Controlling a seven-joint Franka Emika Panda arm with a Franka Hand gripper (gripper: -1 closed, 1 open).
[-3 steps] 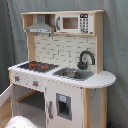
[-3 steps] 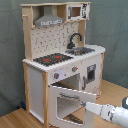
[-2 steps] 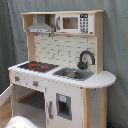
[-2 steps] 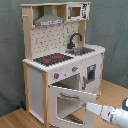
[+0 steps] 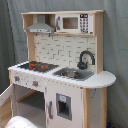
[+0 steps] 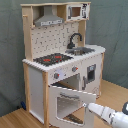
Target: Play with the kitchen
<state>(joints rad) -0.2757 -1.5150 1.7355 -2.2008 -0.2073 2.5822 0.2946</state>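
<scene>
Standing just as wide as a second ago, the oven door [image 6: 67, 102] hangs open in front of the kitchen [image 6: 62, 60], so the play has started. The arm's gripper [image 6: 89, 108] is at the door's right edge; I cannot tell if it is wide or narrow. Inside the oven [image 6: 75, 85] I see nothing. Farther back, the sink [image 6: 81, 50] holds something I cannot make out.

The white robot arm [image 6: 111, 115] is cut off by the second exterior view's lower right corner beside the tall white and light-wood toy kitchen [image 6: 60, 75]; its gripper is visible at the right edge of the open windowed oven door [image 6: 67, 102].
</scene>
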